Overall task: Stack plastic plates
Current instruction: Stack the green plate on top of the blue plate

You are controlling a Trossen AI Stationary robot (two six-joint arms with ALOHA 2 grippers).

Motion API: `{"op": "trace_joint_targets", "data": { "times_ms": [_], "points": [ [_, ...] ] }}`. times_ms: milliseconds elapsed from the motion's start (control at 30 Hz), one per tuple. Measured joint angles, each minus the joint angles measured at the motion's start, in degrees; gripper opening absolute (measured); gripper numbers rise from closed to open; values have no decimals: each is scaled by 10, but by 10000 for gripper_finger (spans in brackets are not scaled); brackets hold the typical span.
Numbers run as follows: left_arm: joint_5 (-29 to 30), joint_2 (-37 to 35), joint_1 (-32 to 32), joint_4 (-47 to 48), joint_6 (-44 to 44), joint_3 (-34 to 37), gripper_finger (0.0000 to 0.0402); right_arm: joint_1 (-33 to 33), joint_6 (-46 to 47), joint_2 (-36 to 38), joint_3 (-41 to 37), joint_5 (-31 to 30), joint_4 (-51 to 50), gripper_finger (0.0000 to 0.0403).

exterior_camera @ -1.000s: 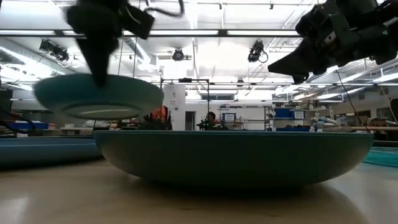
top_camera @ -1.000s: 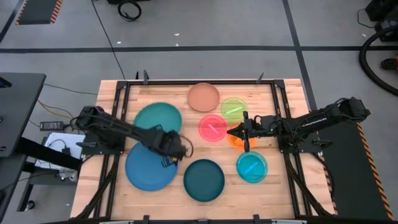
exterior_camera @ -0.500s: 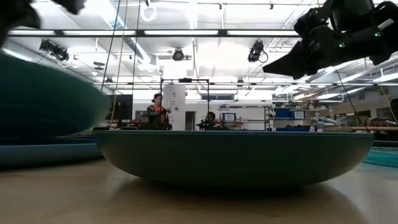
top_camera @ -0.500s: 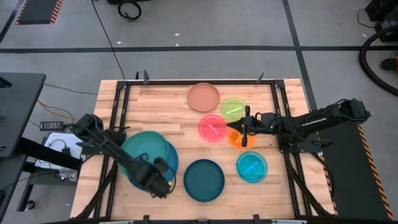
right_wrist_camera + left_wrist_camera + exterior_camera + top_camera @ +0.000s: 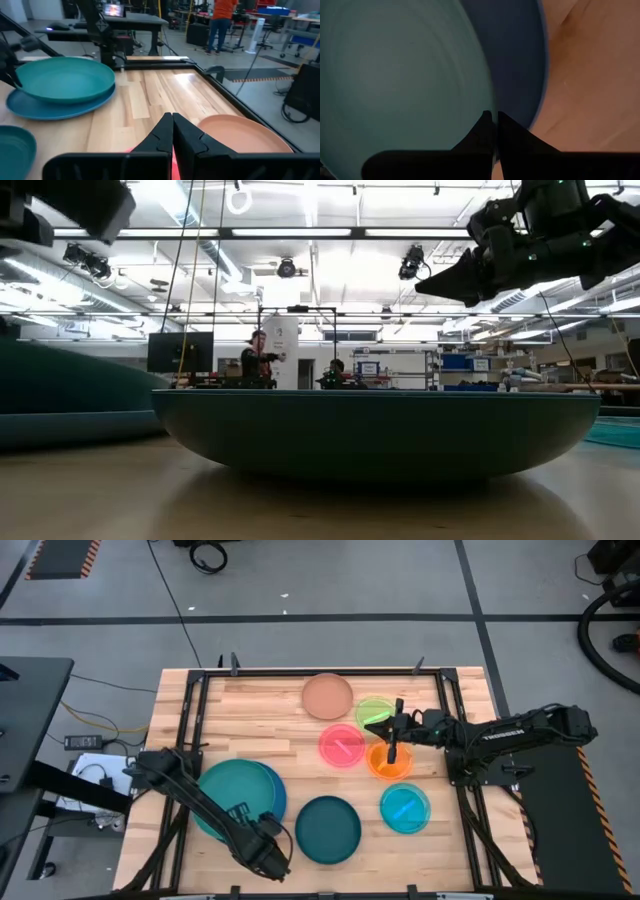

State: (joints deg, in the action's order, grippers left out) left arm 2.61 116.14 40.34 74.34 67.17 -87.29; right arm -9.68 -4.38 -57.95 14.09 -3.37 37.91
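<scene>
My left gripper [image 5: 258, 838] is shut on the rim of the large teal plate [image 5: 232, 798]. That plate lies over the blue plate [image 5: 277, 790] at the table's near left. The dark-teal plate [image 5: 328, 830] rests flat on the table beside them. It fills the low view [image 5: 375, 430]. The tan plate [image 5: 328, 696], green plate [image 5: 375, 713], pink plate [image 5: 340, 746], orange plate [image 5: 392, 766] and cyan plate [image 5: 405, 808] lie flat on the right half. My right gripper [image 5: 391, 743] is shut and empty, raised above the orange and pink plates. My left gripper pinches the teal plate's rim [image 5: 489, 102] between its two fingers, on the plate's near right edge. The fingers come from the near side, slanting down. The plate sits right way up over the blue plate [image 5: 520, 65]. Whether it rests fully on it, I cannot tell.
Bare wood lies at the far left [image 5: 250, 700] and along the near edge. A black frame rail [image 5: 442, 690] borders the work area. People and benches stand in the room behind the table [image 5: 220, 20].
My left gripper has carried the teal plate from the far-left part of the table toward the near edge. It has lowered the plate from well above the table down over the blue plate, and it has stayed shut on the rim.
</scene>
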Motion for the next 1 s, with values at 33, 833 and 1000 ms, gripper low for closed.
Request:
{"op": "trace_joint_targets", "data": {
  "times_ms": [33,833,1000],
  "points": [
    [3,3,0,-2,1,0,14,-2,-2,0,0,4,1,11],
    [-17,0,-19,-43,-18,-28,202,-12,15,0,0,50,-3,11],
    [-8,-1,-24,-9,-63,-40,203,-11,22,0,0,70,-5,11]
  ]
}}
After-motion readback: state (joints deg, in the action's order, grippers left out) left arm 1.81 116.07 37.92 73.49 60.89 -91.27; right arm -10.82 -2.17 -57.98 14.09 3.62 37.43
